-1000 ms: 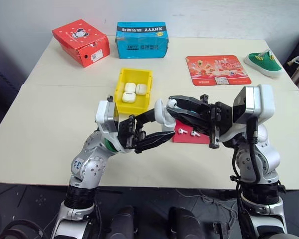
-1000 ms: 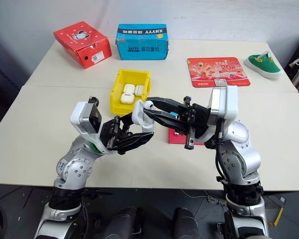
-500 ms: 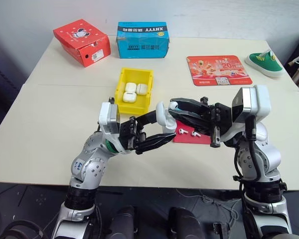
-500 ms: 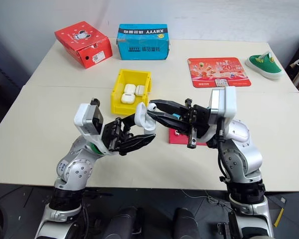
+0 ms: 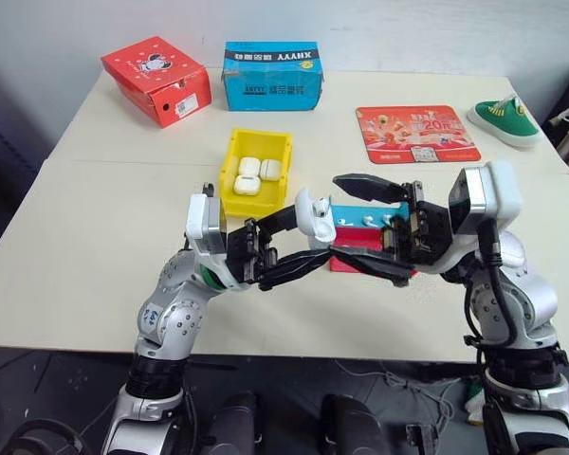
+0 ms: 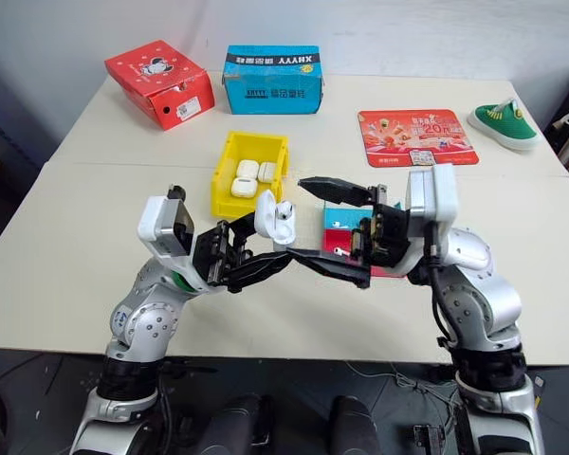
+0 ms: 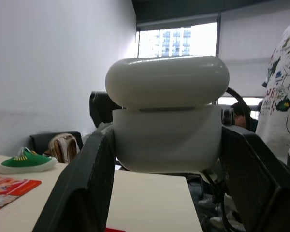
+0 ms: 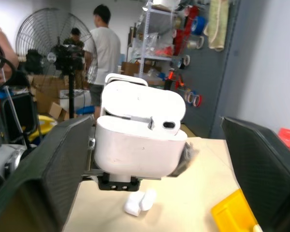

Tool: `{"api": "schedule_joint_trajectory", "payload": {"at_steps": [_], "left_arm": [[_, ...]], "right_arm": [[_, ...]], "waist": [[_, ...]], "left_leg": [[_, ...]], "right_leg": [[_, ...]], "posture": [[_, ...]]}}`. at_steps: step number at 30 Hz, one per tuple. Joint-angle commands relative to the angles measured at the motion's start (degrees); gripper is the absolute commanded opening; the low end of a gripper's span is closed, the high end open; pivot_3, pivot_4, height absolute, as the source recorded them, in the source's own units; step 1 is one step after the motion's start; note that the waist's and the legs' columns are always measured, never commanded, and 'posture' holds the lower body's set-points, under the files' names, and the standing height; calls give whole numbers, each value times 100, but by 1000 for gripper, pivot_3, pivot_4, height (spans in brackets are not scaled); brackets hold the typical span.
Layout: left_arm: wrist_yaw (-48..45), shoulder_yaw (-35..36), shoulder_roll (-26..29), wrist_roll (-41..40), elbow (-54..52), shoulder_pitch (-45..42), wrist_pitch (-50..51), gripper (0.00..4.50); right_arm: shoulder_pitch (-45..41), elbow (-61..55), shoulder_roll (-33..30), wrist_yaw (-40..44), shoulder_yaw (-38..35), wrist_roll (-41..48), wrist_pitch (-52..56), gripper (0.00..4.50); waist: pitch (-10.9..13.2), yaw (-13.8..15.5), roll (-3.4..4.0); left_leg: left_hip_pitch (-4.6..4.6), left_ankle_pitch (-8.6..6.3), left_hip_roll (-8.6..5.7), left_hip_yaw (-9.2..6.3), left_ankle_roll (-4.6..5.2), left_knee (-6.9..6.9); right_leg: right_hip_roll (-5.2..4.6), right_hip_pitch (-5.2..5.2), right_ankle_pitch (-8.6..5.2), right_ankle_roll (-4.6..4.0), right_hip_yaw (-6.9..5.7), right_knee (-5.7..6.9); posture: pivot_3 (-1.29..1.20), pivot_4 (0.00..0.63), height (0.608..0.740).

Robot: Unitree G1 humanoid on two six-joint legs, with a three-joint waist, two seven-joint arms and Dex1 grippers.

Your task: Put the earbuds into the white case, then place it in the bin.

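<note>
My left gripper is shut on the white case, holding it upright above the table's middle; its lid stands open. My right gripper faces it from the right and is open wide, one finger above the case and one below, touching nothing. Four earbuds lie on the red and blue tray behind the right fingers. The yellow bin stands just beyond the left gripper and holds three white cases.
A red box and a blue box stand at the table's far edge. A red mat and a green shoe lie at the far right. People and a fan are beyond the table.
My right gripper, nearly shut at the top of the case before, has opened wide and drawn slightly right. The left gripper keeps the case in place.
</note>
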Motion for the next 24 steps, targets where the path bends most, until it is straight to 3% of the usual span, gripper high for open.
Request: {"api": "schedule_joint_trajectory", "payload": {"at_steps": [1, 3, 6, 11, 15, 17, 24], "left_arm": [[-96, 76, 156, 15, -338, 225, -177, 2767], [-82, 168, 306, 40, -401, 414, -210, 2767], [8, 304, 505, 48, -526, 746, -237, 2767], [71, 424, 727, 35, -694, 1104, -257, 2767], [161, 444, 757, 45, -751, 1148, -282, 2767], [198, 428, 753, 42, -777, 1159, -279, 2767], [281, 318, 710, 53, -834, 1177, -284, 2767]], "right_arm": [[373, -18, -619, 61, -816, -30, -48, 4469], [858, 486, -1051, 260, -1366, -375, -343, 4469], [1740, 2497, -1762, 764, -1968, -1425, -1617, 4469], [1949, 5044, -2435, 553, -2127, -2537, -3252, 4469], [1602, 4850, -2573, 110, -1695, -3002, -3065, 4469], [1297, 4379, -2648, -255, -1403, -3280, -2479, 4469], [-499, 3243, -2571, 176, -86, -3299, -611, 4469]], "waist": [[0, 20, 0], [0, 30, 0], [-2, 48, -4], [-1, -35, 4], [-1, -221, 8], [-3, -284, 12], [0, -262, 32]], "left_leg": [[0, -1, 0, 0, 1, 0], [-1, -4, -1, -4, 3, 0], [0, -9, -5, 0, 12, 0], [12, -13, -6, 24, 20, 3], [28, -4, 17, 48, 3, 1], [34, 1, 25, 52, -7, 1], [33, 0, 33, 50, -16, 2]], "right_leg": [[-1, 0, 0, 0, 0, 0], [-1, 4, 0, 0, -5, -6], [-2, 14, 0, 0, -6, -17], [-2, 15, 3, 6, 13, -22], [9, 5, 2, 4, 35, -25], [14, 5, 3, 3, 39, -22], [20, -9, 1, -6, 48, -9]], "posture": [[0, 150, 740], [0, 150, 740], [0, 150, 740], [0, 150, 740], [0, 150, 740], [0, 150, 740], [0, 150, 740]]}}
